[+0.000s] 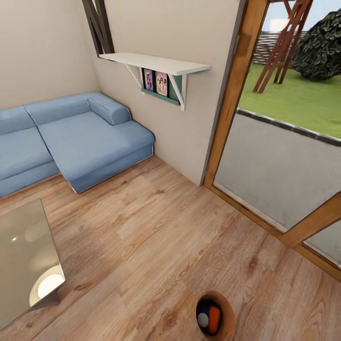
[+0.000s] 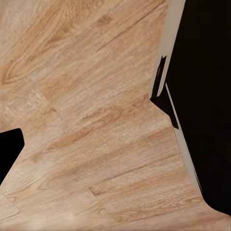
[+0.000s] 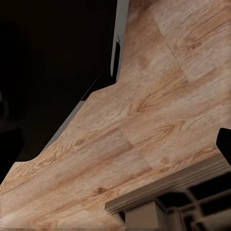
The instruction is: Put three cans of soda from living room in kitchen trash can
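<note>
Trash can point(image 1: 226, 303) below my head camera, orange can point(image 1: 215, 318) and blue can point(image 1: 203, 319) inside. My grippers' state: cannot tell.

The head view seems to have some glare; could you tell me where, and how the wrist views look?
Head view: round bright reflections on the glass table, daylight through the door. Left and right wrist views: soft, slightly blurred floor, large black unlit shapes at the edges.

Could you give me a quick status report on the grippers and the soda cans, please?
Gripper states: cannot tell. Blue can and orange can sit inside the trash can on the wood floor. Glass table at left, apart from the bin.
</note>
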Controlling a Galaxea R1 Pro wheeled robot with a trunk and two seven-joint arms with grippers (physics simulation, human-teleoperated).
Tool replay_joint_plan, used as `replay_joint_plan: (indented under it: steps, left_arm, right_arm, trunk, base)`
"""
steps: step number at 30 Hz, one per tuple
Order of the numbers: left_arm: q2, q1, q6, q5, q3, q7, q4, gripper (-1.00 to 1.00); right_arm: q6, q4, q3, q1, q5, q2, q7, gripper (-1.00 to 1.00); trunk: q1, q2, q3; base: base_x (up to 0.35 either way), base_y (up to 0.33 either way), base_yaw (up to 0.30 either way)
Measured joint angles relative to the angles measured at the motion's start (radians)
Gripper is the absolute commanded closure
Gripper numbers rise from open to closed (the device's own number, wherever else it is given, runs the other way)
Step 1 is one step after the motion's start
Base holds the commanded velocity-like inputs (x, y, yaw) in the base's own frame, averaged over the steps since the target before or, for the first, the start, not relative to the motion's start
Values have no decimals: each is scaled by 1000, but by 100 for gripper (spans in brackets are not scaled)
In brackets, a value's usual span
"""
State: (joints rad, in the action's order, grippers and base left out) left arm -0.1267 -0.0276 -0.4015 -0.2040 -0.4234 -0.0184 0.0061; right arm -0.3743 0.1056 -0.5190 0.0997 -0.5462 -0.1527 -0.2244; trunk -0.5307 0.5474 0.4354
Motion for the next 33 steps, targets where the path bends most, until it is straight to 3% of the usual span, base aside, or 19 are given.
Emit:
replay_joint_plan:
  steps: [21,33]
  left_arm:
    - [10,0,1,0,1,0,0,-100]
    - [11,0,0,0,2,0,0,-100]
  right_arm:
    - [0,-26,16,0,0,-1,2,-100]
    - [0,-27,48,0,-11,-1,3,-100]
  trunk:
    - [81,-147,-66]
    - [81,-147,-66]
  base:
    - [0,0,0]
    - [0,0,0]
